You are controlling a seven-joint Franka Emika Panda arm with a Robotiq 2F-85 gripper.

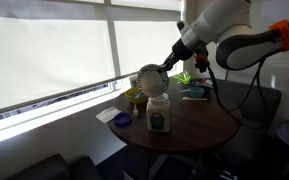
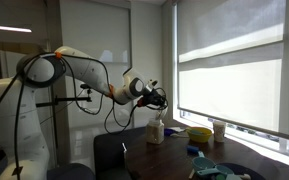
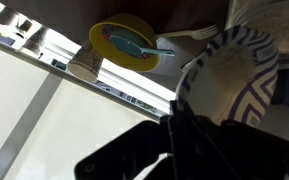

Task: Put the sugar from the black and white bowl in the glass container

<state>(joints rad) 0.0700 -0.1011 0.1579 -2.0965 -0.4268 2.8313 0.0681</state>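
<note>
My gripper (image 1: 160,70) is shut on the rim of the black and white bowl (image 1: 148,79) and holds it tilted on its side in the air. The bowl hangs just above the glass container (image 1: 159,114), a tall clear jar with a pale top and a dark label, standing on the round dark table (image 1: 199,128). In the wrist view the bowl's pale inside and dark patterned rim (image 3: 236,70) fill the right side, with my dark fingers (image 3: 176,128) clamped on its edge. In an exterior view the gripper (image 2: 157,98) is above the jar (image 2: 156,131). No sugar can be made out.
A yellow bowl (image 1: 134,96) holding a teal spoon (image 3: 132,42) stands behind the jar by the window. A small blue dish (image 1: 122,120) and a white napkin (image 1: 106,115) lie near the table edge. A green plant (image 1: 185,78) and a teal object (image 1: 195,92) sit further back.
</note>
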